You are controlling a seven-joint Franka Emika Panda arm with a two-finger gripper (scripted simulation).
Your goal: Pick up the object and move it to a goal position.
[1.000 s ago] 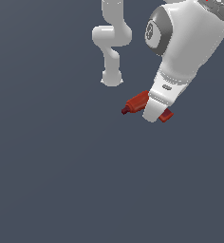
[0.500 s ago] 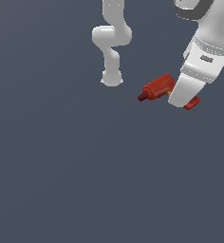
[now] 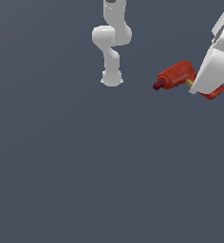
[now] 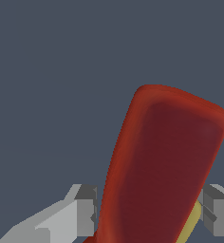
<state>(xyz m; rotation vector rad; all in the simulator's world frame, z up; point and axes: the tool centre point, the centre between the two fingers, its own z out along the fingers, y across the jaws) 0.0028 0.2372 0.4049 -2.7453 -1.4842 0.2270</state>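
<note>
Gripping the object (image 3: 176,76) (image 4: 163,166) — red drill shape, dark maroon nose, yellow trim — the claw (image 4: 149,214), clenched.

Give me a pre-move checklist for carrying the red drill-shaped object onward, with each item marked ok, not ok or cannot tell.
1. Small red drill-shaped object is between the fingers of the gripper: ok; the wrist view shows a grey finger on each side of it.
2. Grip firmness: cannot tell; contact at the pads is not clear.
3. Object is off the ground: cannot tell; the plain grey floor gives no shadow or contact cue.
4. Dark maroon nose tip is free of obstruction: ok; it points toward the exterior view's left, with nothing touching it.
5. Goal position is visible: not ok; neither view shows a marker.
6. Gripper is fully in frame: not ok; the exterior view's right edge cuts it off.
</note>
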